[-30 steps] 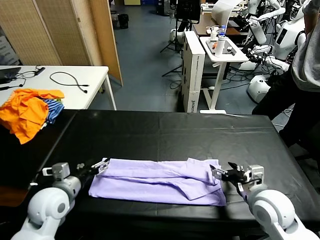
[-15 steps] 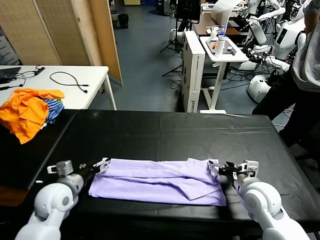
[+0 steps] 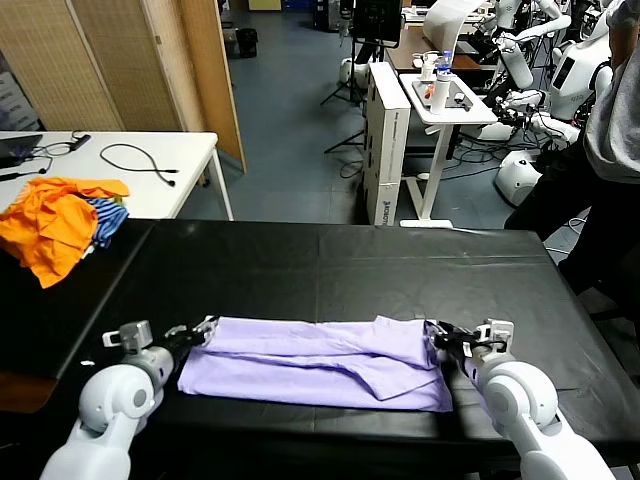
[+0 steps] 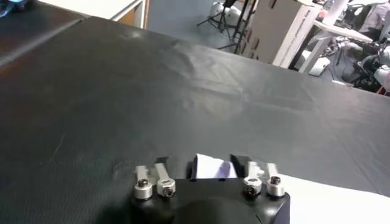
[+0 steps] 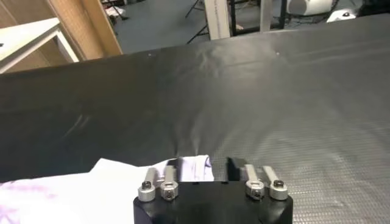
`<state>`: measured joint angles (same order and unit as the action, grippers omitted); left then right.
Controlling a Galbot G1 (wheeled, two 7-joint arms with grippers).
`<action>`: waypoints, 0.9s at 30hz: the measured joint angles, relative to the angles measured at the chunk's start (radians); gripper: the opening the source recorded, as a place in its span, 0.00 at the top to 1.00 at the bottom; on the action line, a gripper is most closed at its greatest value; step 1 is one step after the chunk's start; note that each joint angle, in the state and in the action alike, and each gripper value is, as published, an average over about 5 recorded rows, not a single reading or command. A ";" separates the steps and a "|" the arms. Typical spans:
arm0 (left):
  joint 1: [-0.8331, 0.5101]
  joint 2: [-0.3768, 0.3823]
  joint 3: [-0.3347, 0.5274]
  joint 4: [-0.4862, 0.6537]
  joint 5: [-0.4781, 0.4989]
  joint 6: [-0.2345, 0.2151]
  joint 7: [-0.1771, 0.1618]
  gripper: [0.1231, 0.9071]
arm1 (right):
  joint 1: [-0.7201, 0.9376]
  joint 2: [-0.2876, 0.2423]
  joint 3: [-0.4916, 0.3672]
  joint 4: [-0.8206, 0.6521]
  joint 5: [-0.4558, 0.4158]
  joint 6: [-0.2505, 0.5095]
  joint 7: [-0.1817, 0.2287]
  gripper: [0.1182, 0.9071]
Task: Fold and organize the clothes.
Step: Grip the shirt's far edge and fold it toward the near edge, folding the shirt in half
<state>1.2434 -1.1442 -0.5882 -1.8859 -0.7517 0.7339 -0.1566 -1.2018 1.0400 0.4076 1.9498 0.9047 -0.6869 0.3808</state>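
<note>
Lavender T-shirt [image 3: 320, 360] between both grippers

T-shirt [image 4: 211, 166] corner between left gripper [image 4: 209, 171] fingers, seemingly

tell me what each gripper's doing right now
Left gripper: open, a corner of the T-shirt between its fingers, not clamped.
Right gripper: open, the T-shirt's other end corner between its fingers.

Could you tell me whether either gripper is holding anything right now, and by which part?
Each gripper has a far corner of the lavender T-shirt between its open jaws, the left gripper at one end, the right gripper at the other; neither has clamped yet.
</note>
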 joint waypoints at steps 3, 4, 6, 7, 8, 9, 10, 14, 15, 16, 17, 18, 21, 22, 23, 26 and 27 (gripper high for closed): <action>0.004 -0.002 0.001 -0.001 0.020 0.000 0.006 0.73 | 0.002 0.003 -0.003 0.000 -0.005 0.006 -0.001 0.89; 0.005 -0.003 0.001 -0.001 0.027 0.000 0.008 0.81 | 0.003 0.004 -0.005 0.000 -0.008 0.010 -0.001 0.91; 0.008 -0.004 -0.001 -0.004 0.038 0.001 0.009 0.92 | 0.007 0.004 -0.010 -0.002 -0.014 0.023 -0.001 0.95; 0.010 -0.004 -0.003 -0.006 0.043 0.001 0.010 0.95 | 0.009 0.005 -0.013 -0.004 -0.016 0.030 -0.001 0.96; 0.012 -0.003 -0.005 -0.009 0.046 0.001 0.009 0.96 | 0.012 0.005 -0.017 -0.007 -0.018 0.037 -0.002 0.97; 0.015 -0.002 -0.008 -0.011 0.048 0.001 0.009 0.97 | 0.016 0.006 -0.021 -0.010 -0.019 0.043 -0.003 0.97; 0.017 0.000 -0.012 -0.013 0.049 0.002 0.009 0.96 | 0.020 0.006 -0.025 -0.014 -0.019 0.048 -0.004 0.97; 0.024 0.008 -0.025 -0.016 0.050 0.003 0.006 0.97 | 0.035 0.004 -0.043 -0.027 -0.016 0.050 -0.031 0.97; 0.026 0.008 -0.027 -0.017 0.051 0.003 0.005 0.97 | 0.036 0.002 -0.045 -0.027 -0.013 0.046 -0.043 0.97; 0.028 0.008 -0.030 -0.020 0.051 0.004 0.005 0.97 | 0.035 -0.001 -0.046 -0.025 -0.011 0.040 -0.057 0.97; 0.031 0.008 -0.032 -0.023 0.052 0.004 0.006 0.97 | 0.033 -0.005 -0.044 -0.021 -0.009 0.036 -0.072 0.97; 0.033 0.007 -0.033 -0.026 0.054 0.005 0.008 0.97 | 0.030 -0.008 -0.040 -0.016 -0.008 0.034 -0.087 0.94; 0.039 0.007 -0.041 -0.037 0.058 0.005 0.011 0.96 | 0.015 -0.023 -0.022 0.006 -0.010 0.043 -0.127 0.79; 0.042 0.009 -0.045 -0.041 0.058 0.005 0.012 0.95 | 0.009 -0.029 -0.014 0.016 -0.011 0.048 -0.136 0.72; 0.045 0.013 -0.050 -0.046 0.055 0.005 0.011 0.92 | 0.002 -0.035 -0.005 0.026 -0.012 0.054 -0.142 0.65; 0.059 0.033 -0.068 -0.060 0.035 0.005 0.004 0.73 | -0.023 -0.054 0.022 0.058 -0.018 0.067 -0.146 0.41; 0.065 0.042 -0.076 -0.066 0.025 0.005 0.000 0.63 | -0.034 -0.059 0.032 0.070 -0.020 0.070 -0.145 0.31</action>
<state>1.3085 -1.1025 -0.6641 -1.9519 -0.7268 0.7386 -0.1562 -1.2353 0.9812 0.4394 2.0197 0.8847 -0.6169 0.2362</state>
